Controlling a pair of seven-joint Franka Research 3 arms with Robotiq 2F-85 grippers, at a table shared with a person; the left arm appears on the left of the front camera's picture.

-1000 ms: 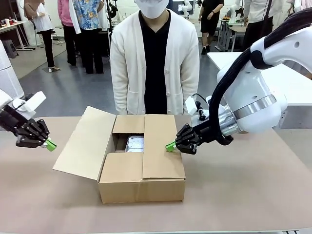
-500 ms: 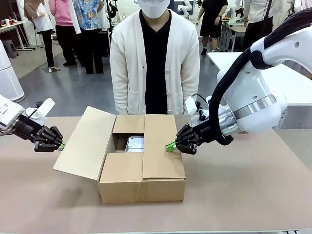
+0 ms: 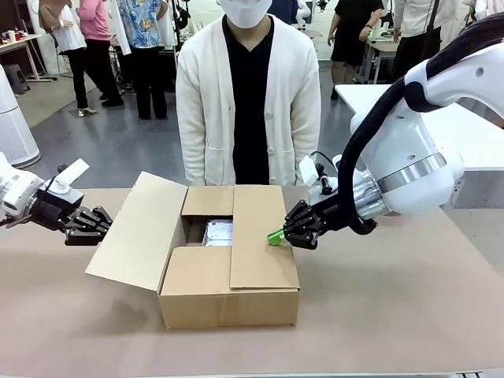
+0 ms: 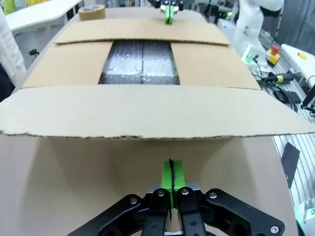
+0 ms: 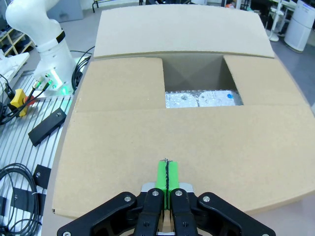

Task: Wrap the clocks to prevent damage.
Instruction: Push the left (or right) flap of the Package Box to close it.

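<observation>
An open cardboard box (image 3: 229, 293) stands mid-table in front of a person. Inside lie the clocks, wrapped in bubble wrap (image 3: 219, 232) (image 4: 142, 61) (image 5: 203, 100). Both end flaps are folded in. The right flap (image 5: 167, 132) lies flat over the opening, and my right gripper (image 3: 274, 235) (image 5: 167, 174) rests shut on top of it, green pads together. The left flap (image 3: 138, 232) (image 4: 147, 113) still slopes outward. My left gripper (image 3: 104, 224) (image 4: 172, 174) is shut, holds nothing, and sits just outside that flap, tips close to its underside.
A roll of brown tape (image 4: 92, 12) lies on the table beyond the box in the left wrist view. The person (image 3: 249, 94) stands at the far edge behind the box, hands down. Bare tabletop (image 3: 394, 315) spreads in front and to the right.
My left gripper has moved right, from the table's left edge up to the box's outward-sloping left flap. The right gripper and the box have stayed put.
</observation>
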